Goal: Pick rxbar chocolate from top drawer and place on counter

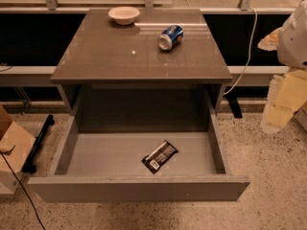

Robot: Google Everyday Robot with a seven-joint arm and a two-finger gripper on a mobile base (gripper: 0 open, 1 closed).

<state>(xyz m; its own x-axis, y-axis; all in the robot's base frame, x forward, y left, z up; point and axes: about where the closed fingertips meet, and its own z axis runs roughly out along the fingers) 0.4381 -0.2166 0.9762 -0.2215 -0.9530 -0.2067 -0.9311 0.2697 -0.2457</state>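
Lying in top drawer (139, 189), rxbar chocolate (159, 156), lettering unreadable; claw (279, 107) far right.

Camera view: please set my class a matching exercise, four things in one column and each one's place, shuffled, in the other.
1 rxbar chocolate
2 blue soda can
3 white bowl
4 pincer

A right edge of the picture, off the counter
B counter, back left
C inside the open top drawer
D on its side on the counter, right of the white bowl

Pairs: 1-C, 2-D, 3-B, 4-A
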